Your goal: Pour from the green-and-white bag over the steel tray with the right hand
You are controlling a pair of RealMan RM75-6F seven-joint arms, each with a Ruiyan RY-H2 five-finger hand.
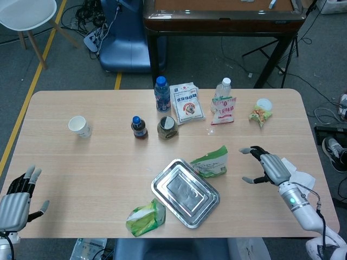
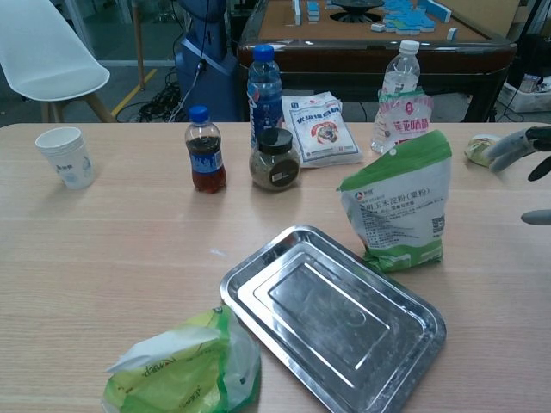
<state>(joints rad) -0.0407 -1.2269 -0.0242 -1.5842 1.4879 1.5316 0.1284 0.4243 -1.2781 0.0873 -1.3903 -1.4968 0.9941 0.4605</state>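
The green-and-white bag [image 1: 212,162] [image 2: 400,203] stands upright just beyond the right far corner of the steel tray [image 1: 185,192] [image 2: 331,317]. My right hand [image 1: 264,166] [image 2: 527,162] hovers to the right of the bag with fingers spread, holding nothing and apart from the bag. In the chest view only its fingertips show at the right edge. My left hand [image 1: 15,201] hovers open above the table's near left corner, far from the tray.
A crumpled green bag [image 1: 145,218] lies near the tray's left corner. At the back stand a paper cup [image 1: 79,126], a cola bottle [image 1: 139,128], a jar [image 1: 167,128], a blue bottle [image 1: 161,93], snack packs [image 1: 186,103] and a water bottle [image 1: 223,89]. A white tissue [image 1: 297,174] lies right.
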